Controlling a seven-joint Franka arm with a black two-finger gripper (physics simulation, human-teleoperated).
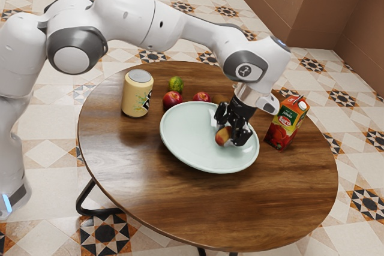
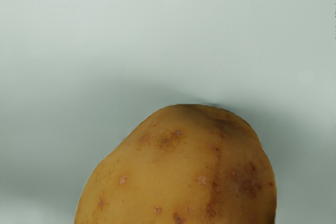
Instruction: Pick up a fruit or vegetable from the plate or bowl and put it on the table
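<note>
Closest to the gripper is the potato, yellow-brown and marked with darker, reddish blotches and small pale pits. In the exterior view it lies right at the lower end of the gripper, over the plate and inside its rim; whether it rests on the surface or is slightly raised, I cannot tell. The state of the jaws is also unclear: I cannot tell whether they are open, closed or gripping the potato. The plate is round, pale green and wide, with soft shading on its surface around the potato. Just beyond its rim, toward the exterior view's right, an orange-red juice carton with a green band stands upright on the wooden table. Near the plate's far rim is a brown, rounded item, partly hidden, and beside it toward the exterior view's left a small red fruit. A larger red fruit sits near the rim further that way, with a green fruit close behind it. Farther from the gripper, a pale yellow can stands upright on the table. Below and around the round tabletop spreads a patterned tile floor, and behind everything is a brown wall.
</note>
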